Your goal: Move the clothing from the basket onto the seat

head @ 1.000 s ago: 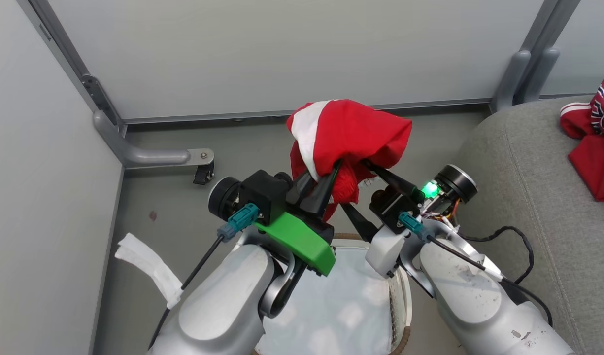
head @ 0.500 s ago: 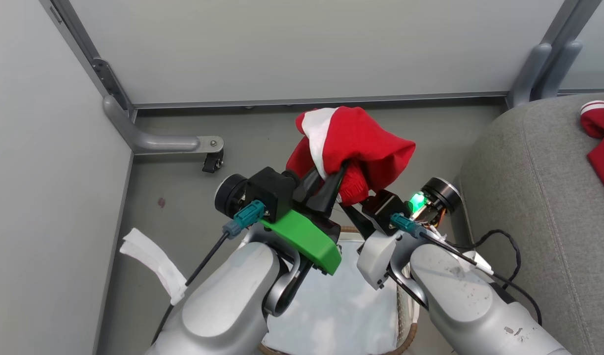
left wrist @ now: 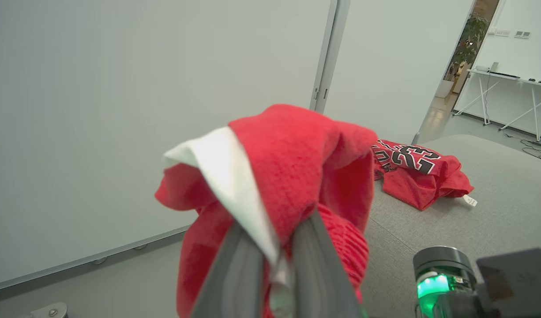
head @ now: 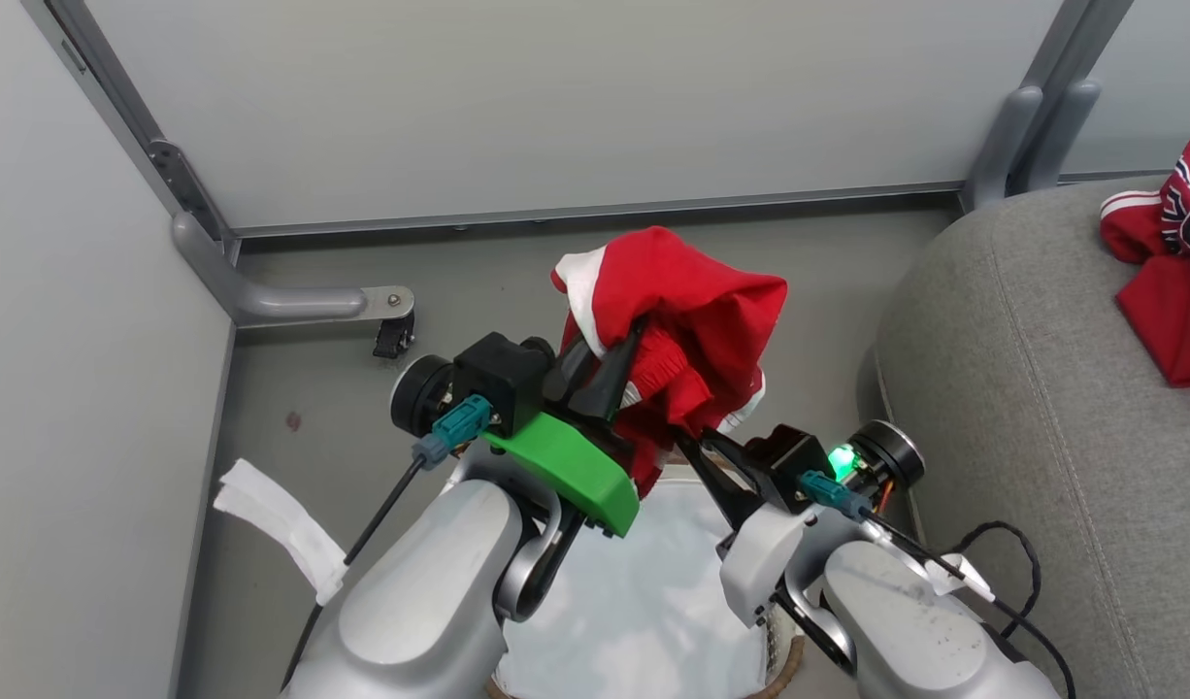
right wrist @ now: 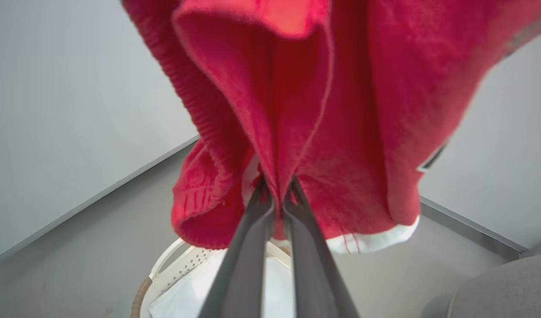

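Observation:
A red garment with white trim [head: 697, 311] hangs bunched above the basket, held by both grippers. My left gripper [head: 616, 361] is shut on its upper fold, seen close in the left wrist view [left wrist: 275, 251] under the red garment [left wrist: 297, 163]. Lower and to the right, my right gripper [head: 700, 445] is shut on its lower part [right wrist: 277, 194], with red cloth [right wrist: 341, 110] draping over the fingers. The basket's white liner [head: 644, 602] and brown rim [head: 791, 670] lie below my arms. A second red "23" garment [head: 1168, 291] lies on the grey seat [head: 1032, 388].
White wall panels close the back and left. A metal frame foot with a small caster [head: 391, 335] stands on the grey floor at the left. A white cloth strip [head: 275, 529] is stuck to my left arm's cable. A black cable [head: 1008, 544] trails by my right arm.
The head camera has shifted. My right gripper has dropped lower than the left and nearer the basket, and the garment now hangs down between the two grippers. The left stays shut on it, and the right has just closed on it.

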